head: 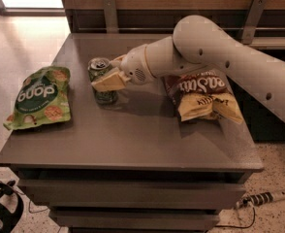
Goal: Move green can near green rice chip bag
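Note:
The green can (100, 76) stands upright on the grey table (133, 140), left of the middle, its silver top showing. My gripper (108, 74) reaches in from the right and is opening to let go of the can, one pale finger (108, 81) across its front. The green rice chip bag (40, 97) lies flat at the table's left edge, a short gap left of the can.
A brown-and-yellow chip bag (203, 96) lies on the right part of the table under my white arm (220, 52). A wooden wall with metal brackets runs behind the table. A power strip (263, 198) lies on the floor at the lower right.

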Controlling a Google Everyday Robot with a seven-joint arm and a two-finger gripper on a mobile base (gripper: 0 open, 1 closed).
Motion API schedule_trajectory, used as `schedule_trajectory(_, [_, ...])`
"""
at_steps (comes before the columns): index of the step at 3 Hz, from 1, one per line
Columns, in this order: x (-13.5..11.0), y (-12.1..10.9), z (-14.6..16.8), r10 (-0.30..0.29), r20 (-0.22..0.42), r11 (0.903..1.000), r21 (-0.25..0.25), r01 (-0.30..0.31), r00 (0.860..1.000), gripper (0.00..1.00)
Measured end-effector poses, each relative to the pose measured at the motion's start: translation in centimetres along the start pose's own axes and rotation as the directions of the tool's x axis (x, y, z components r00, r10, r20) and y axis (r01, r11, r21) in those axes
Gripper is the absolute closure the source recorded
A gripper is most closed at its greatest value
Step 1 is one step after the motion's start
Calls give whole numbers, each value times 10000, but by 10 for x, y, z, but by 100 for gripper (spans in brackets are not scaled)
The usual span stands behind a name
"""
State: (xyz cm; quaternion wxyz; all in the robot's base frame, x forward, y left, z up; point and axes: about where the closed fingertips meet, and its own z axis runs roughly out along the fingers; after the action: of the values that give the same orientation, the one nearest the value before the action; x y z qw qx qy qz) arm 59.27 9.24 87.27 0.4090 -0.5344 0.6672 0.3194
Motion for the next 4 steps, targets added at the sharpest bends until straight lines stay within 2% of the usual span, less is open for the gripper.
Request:
schedule_trajectory(3, [-1, 1, 1, -10, -1, 10000, -23, 10, 10000, 14])
schedule_trajectory(4, [-2, 2, 2, -27, -3, 10000, -59, 27, 10000, 0])
